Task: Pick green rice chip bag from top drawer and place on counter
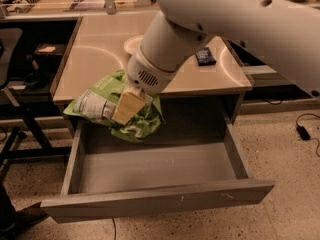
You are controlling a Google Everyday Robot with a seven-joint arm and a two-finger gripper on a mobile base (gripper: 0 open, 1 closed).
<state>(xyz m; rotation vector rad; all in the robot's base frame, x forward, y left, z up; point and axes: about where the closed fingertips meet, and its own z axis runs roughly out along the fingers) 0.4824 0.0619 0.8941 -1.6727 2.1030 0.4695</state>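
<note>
The green rice chip bag (102, 103) is crinkled, light green with a white label patch, and hangs in the air at the counter's front edge, above the back left of the open top drawer (155, 166). My gripper (127, 106) is shut on the bag; one tan finger (128, 105) lies across its front. The white arm comes down from the upper right. The drawer floor is bare grey. The counter (95, 59) is the beige tabletop behind the bag.
A white bowl (132, 44) sits on the counter, partly hidden by my arm. A small dark blue packet (205, 57) lies on the counter's right side. Dark chairs stand at the left. A cable lies on the floor at the right.
</note>
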